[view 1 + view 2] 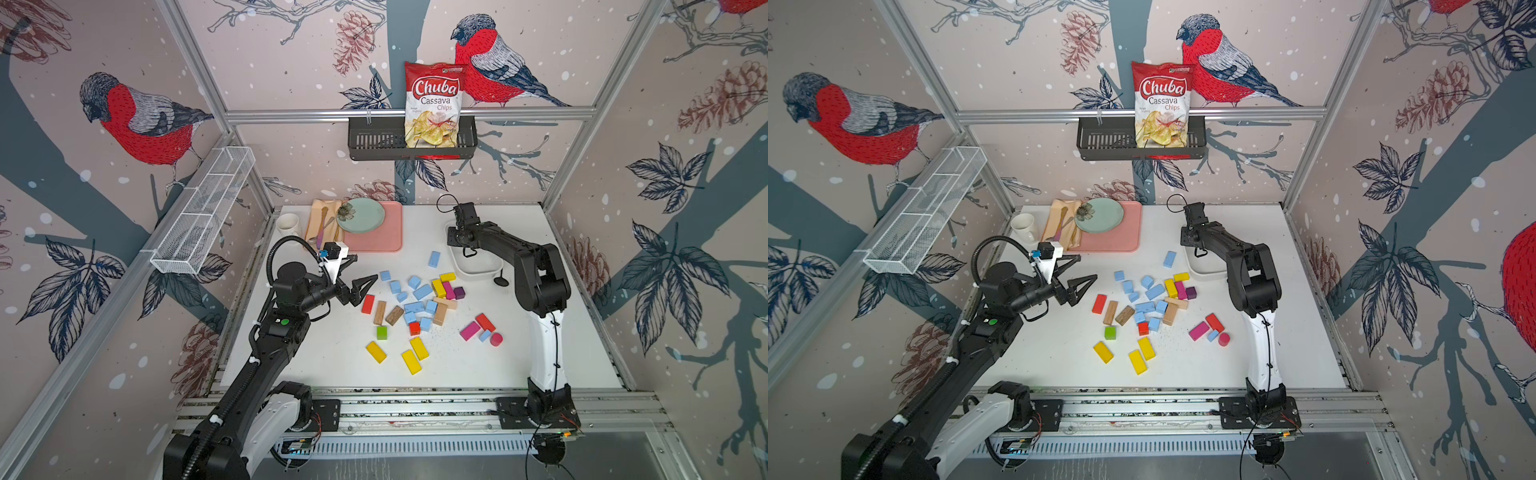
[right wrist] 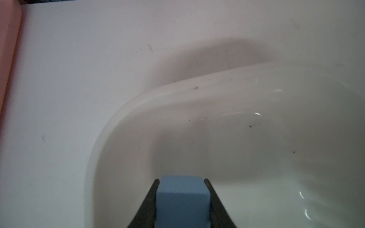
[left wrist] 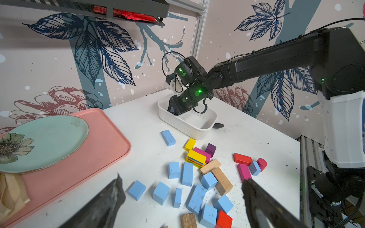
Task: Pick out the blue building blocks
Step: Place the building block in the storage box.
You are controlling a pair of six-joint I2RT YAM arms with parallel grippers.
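Nearest me, low in both top views, three yellow blocks point(image 1: 419, 348) lie on the white table point(image 1: 316, 361). Above them, at mid-frame, the blue building blocks point(image 1: 423, 291) lie scattered loose on the table, mixed with plain wooden, red and magenta pieces. One blue bar point(image 1: 434, 258) lies apart above the cluster. One small blue piece point(image 1: 484, 335) at lower right touches a red cylinder point(image 1: 496, 339).

Left of the cluster my left gripper point(image 1: 365, 267) hangs over the table, claw spread wide, holding nothing. Upper right of centre, my right gripper point(image 2: 181, 180) dips into a white tub point(image 1: 478, 268). In the right wrist view, at bottom centre, its claw is narrow and clamped on a single blue block point(image 2: 182, 197) inside the tub's rim. I cannot tell whether that block touches the tub floor.

Farther back, at upper left of the table, a pink tray point(image 1: 382, 241) carries a pale green plate point(image 1: 360, 216), with a white mug point(image 1: 287, 224) beside it. Farthest, a chips bag point(image 1: 434, 104) stands in a black wall basket point(image 1: 370, 141).
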